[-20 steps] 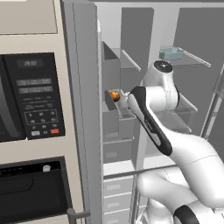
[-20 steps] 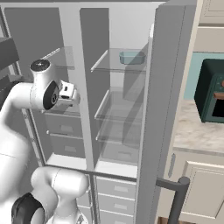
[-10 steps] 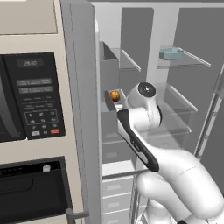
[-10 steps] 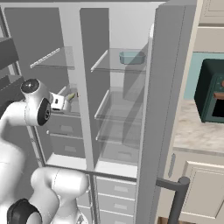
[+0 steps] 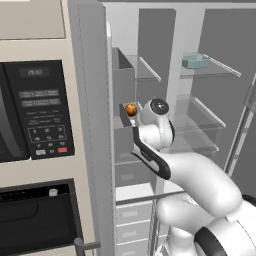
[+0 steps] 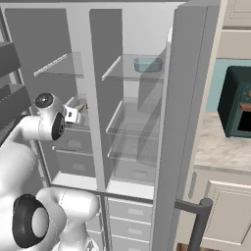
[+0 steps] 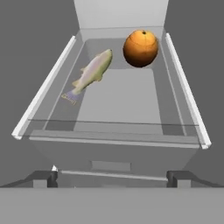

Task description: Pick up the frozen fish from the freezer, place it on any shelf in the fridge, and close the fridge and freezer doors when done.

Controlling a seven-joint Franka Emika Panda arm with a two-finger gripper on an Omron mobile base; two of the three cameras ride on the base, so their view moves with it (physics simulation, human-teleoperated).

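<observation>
So, closest to the camera on the hand, the end effector (image 7: 113, 178) has its two tips spread about as wide as they go, with nothing between them. Just past it is the front rim of a glass shelf (image 7: 113, 135) in the freezer (image 7: 26, 52). The frozen fish (image 7: 92, 72) lies flat on that shelf, left of centre, tail toward the hand and head angled to the back. An orange ball (image 7: 140, 48) sits near the fish's head at the back right, apart from it. Further off, on the top shelf in the fridge (image 5: 220, 40), is a small teal box (image 5: 195, 61). Both doors (image 6: 181, 122) stand open.
</observation>
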